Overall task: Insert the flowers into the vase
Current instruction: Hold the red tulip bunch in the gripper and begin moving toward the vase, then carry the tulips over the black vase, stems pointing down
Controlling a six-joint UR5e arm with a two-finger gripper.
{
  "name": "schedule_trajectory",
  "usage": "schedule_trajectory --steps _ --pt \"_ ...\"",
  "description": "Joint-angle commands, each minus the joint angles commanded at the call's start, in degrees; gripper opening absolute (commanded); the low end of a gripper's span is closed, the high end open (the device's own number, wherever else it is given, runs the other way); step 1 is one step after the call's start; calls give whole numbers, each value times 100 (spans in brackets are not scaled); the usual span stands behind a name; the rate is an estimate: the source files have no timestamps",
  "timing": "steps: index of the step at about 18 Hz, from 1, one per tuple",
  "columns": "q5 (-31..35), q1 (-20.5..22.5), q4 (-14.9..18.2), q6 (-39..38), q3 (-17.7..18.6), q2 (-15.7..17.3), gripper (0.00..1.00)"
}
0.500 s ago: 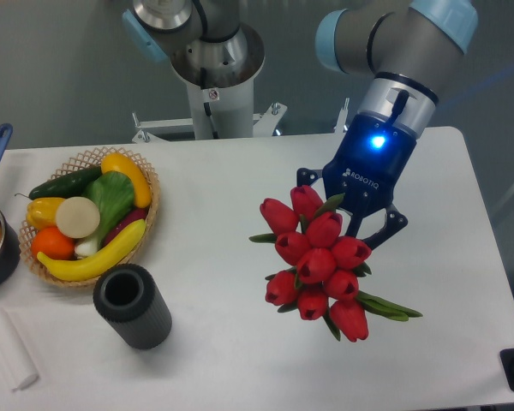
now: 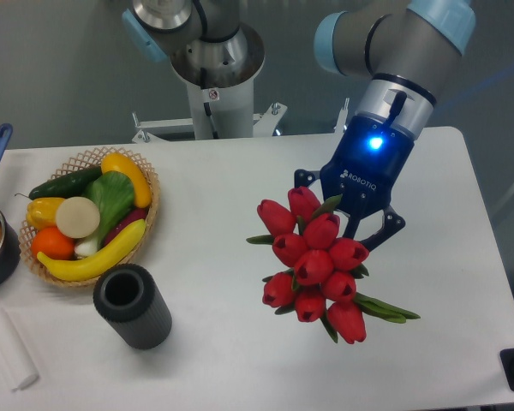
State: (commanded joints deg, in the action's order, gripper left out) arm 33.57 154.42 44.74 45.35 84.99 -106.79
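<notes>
The white rectangular table (image 2: 240,360) carries everything, with the grey and blue arm reaching in from the upper right. Its blue-bodied two-finger gripper (image 2: 347,229) is clamped on the tight bunch of glossy red tulip buds with green leaves (image 2: 315,264), held above the table right of centre, buds tilted toward the camera. The stems are hidden behind the buds, so their aim cannot be read. The woven basket of plastic fruit and vegetables (image 2: 92,214) sits at the left, just behind the short dark grey ribbed vase with a round black mouth (image 2: 132,305), well apart from the bunch. The bunch looks wider than that mouth: I judge that a misaligned descent could catch leaves on the rim and tip the vase, or knock it against the basket.
</notes>
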Motion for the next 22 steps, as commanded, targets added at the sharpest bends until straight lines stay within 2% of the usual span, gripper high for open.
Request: schedule_trajectory --steps 7,10,12,16,22 --pt "9 -97 -26 44 -9 -35 35" --pt "9 -254 -158 53 -18 -79 35" --pt "-52 -430 -377 53 -18 -140 38" --pt "-578 -606 -597 157 -18 -307 37" --pt "-1783 -694 -598 255 263 -317 37"
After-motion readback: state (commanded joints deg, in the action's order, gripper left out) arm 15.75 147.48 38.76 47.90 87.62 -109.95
